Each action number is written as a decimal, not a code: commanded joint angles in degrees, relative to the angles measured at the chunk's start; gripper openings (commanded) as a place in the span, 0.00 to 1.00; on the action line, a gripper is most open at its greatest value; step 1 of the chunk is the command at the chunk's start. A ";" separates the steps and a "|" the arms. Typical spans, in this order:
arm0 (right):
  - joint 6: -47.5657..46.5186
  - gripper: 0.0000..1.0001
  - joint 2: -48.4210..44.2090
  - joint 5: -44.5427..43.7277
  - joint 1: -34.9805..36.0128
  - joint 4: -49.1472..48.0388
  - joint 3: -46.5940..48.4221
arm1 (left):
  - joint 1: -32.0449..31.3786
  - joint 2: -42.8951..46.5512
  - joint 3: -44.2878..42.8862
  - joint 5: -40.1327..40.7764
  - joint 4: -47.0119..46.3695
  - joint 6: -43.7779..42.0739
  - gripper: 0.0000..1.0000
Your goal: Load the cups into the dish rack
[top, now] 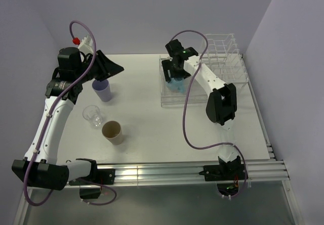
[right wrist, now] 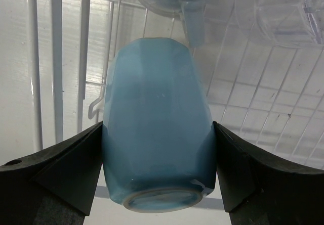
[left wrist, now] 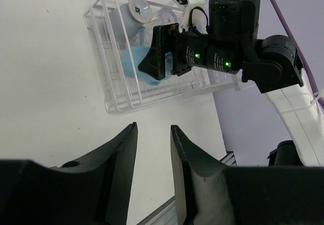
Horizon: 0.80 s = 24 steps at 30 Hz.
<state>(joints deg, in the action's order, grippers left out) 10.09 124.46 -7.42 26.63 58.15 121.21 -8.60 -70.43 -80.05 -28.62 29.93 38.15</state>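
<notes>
The white wire dish rack [top: 229, 69] stands at the back right. My right gripper [top: 176, 79] is over its flat tray, shut on an upside-down light blue mug [right wrist: 157, 129]. A second light blue mug [right wrist: 191, 13] and a clear glass [right wrist: 291, 12] lie in the rack beyond it. My left gripper [top: 119, 69] is open and empty, high above the level of the lavender tumbler [top: 103, 91]. A clear glass [top: 93, 115] and the tan brown cup [top: 113, 132] stand upright on the table in front of the tumbler. The left wrist view shows the rack [left wrist: 109, 83] and the held mug [left wrist: 132, 65].
The rack's taller section of upright dividers [top: 223, 45] is at the far right, near the wall. An aluminium rail [top: 167, 172] runs along the table's near edge. The right arm [top: 220, 101] reaches over the rack's front.
</notes>
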 commanded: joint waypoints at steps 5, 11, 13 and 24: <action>-0.86 0.00 1.04 -0.93 0.70 -0.85 5.27 | 0.08 1.18 0.07 0.23 -0.40 -1.33 0.38; -0.95 0.00 2.18 -1.54 1.23 -0.50 5.53 | 0.08 0.91 -0.10 0.06 -0.58 -1.33 0.38; -1.12 0.00 2.45 -1.72 1.40 -0.23 5.44 | 0.08 0.82 -0.11 -0.03 -0.66 -1.24 0.38; -1.82 0.11 2.01 -1.98 1.84 -0.49 3.78 | 0.08 0.03 -0.28 -0.03 -0.75 -1.06 0.38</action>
<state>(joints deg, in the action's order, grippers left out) 8.99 126.67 -9.04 27.66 58.41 123.87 -8.60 -70.46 -79.94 -28.60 29.93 38.13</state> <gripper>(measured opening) 0.855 0.382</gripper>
